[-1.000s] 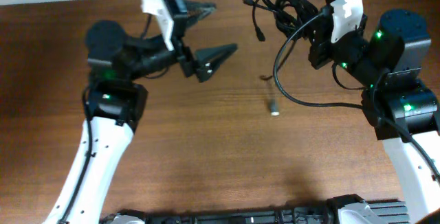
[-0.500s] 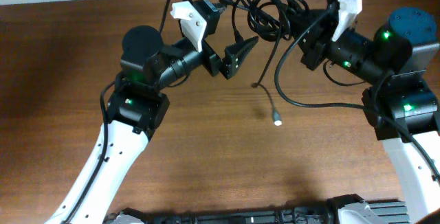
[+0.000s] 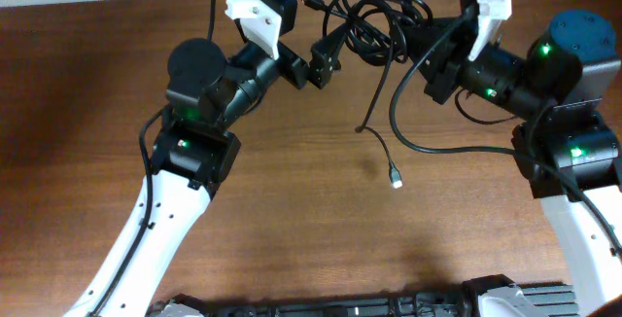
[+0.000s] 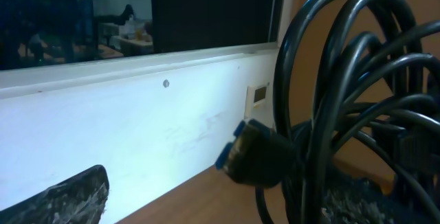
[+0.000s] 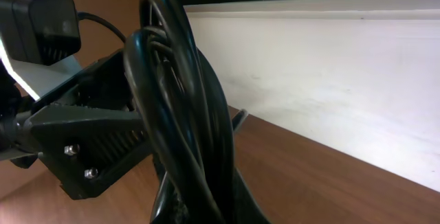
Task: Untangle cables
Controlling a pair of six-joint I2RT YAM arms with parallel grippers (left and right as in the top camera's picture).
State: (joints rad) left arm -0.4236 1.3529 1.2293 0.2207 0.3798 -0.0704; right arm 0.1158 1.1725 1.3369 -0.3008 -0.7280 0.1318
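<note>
**While the right pincer [image 3: 420,45] grips the cable bundle [image 3: 374,11], the left pincer [image 3: 309,25] stands wide beside it**

Where the tabletop [image 3: 292,210] reaches its far edge, about midway along, the cable bundle of looped black cords is held up off the wood.
Right pincer: jaws together, clamped on the cable bundle from the right. In the right wrist view the cords rise in a tight sheaf straight out of the grip.
Left pincer: jaws fully apart, at the left side of the bundle. The left wrist view shows one finger [image 4: 62,196] low at left. The loops stand across the other side, and a blue-tipped plug [image 4: 251,159] hangs between. Nothing is pinched.
A loose cord [image 3: 381,147] hangs from the bundle toward the tabletop centre and ends in a small plug [image 3: 397,178].
A second slack loop [image 3: 418,142] sweeps under the right arm [image 3: 544,74].
</note>
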